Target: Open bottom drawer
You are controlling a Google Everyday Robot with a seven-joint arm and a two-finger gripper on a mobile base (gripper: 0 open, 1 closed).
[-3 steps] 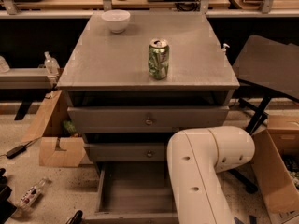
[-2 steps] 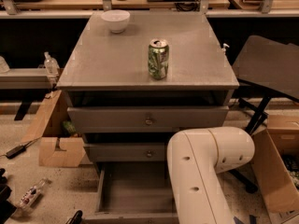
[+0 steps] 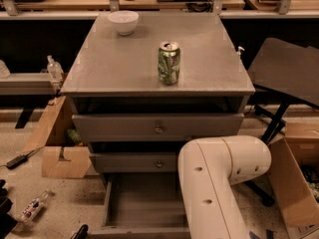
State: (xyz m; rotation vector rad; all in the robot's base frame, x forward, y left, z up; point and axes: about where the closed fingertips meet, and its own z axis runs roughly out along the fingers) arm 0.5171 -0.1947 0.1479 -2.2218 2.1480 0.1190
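The grey cabinet has three drawers. The bottom drawer is pulled out toward me and its plain grey inside shows; its front lies at the lower edge of the view. The middle drawer and the top drawer with the brass knob are pushed in. My white arm reaches down at the lower right, over the open drawer's right side. My gripper is out of view, below the frame's edge.
A green can and a white bowl stand on the cabinet top. Cardboard boxes sit at the left and right. A black seat is at the right. A bottle lies on the floor.
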